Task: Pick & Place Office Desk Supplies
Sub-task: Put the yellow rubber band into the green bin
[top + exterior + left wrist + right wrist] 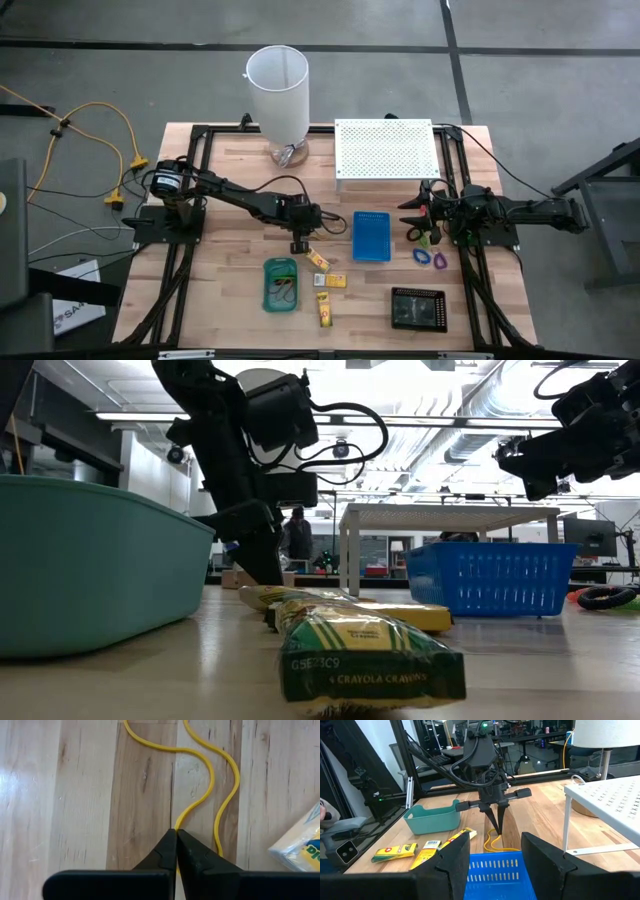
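A thin yellow rubber band (pixel 207 767) lies as a loop on the wood, left of the blue tray (pixel 372 235). My left gripper (pixel 300 243) stands over it pointing down, shut on it. Three yellow crayon packets (pixel 318 260) (pixel 332 281) (pixel 323 310) lie flat just beyond it toward the near edge. Blue (pixel 422 256), purple (pixel 440 260), green (pixel 435 238) and black (pixel 413 233) clips lie right of the blue tray. My right gripper (pixel 495 857) is open and hovers above those clips, touching nothing. My left gripper pinches one strand of the yellow rubber band (pixel 186 812) between its two fingertips (pixel 167 845), coming from above and pointing down. The other strand (pixel 218 827) runs past the outside of one finger. The rest of the loop lies slack on the table.
A green tray (pixel 280 284) holding rubber bands sits near the front edge, a black tray (pixel 418 308) to its right. A tall white cylinder (pixel 278 85) and a white perforated shelf (pixel 385 148) stand at the far edge. Bare wood lies left of the green tray.
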Tool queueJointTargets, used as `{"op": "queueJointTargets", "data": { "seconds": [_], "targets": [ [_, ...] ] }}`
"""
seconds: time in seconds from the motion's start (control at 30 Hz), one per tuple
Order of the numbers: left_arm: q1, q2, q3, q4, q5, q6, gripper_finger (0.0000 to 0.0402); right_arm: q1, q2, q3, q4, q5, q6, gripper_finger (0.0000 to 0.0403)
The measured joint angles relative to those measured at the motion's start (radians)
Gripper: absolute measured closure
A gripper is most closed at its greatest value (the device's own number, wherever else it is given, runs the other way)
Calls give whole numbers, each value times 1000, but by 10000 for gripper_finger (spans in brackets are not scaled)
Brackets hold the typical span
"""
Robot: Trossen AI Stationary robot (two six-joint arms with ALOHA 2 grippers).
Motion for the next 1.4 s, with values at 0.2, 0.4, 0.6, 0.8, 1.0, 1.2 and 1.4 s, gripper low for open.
{"op": "queueJointTargets", "data": {
  "seconds": [0.2,0.4,0.6,0.8,1.0,1.2,1.4],
  "targets": [
    [1,-34,-2,-19,-11,6,401,0,0,0,0,0,0,237],
    [1,-65,-1,-34,-32,7,401,0,0,0,0,0,0,237],
    [1,-73,0,-34,-31,6,401,0,0,0,0,0,0,237],
    [1,-73,0,-35,-31,4,401,0,0,0,0,0,0,237],
    [0,-74,1,-37,-30,4,401,0,0,0,1,0,0,237],
    [0,-75,1,-41,-30,4,401,0,0,0,1,0,0,237],
    [0,-75,2,-42,-30,4,401,0,0,0,1,0,0,237]
  ]
}}
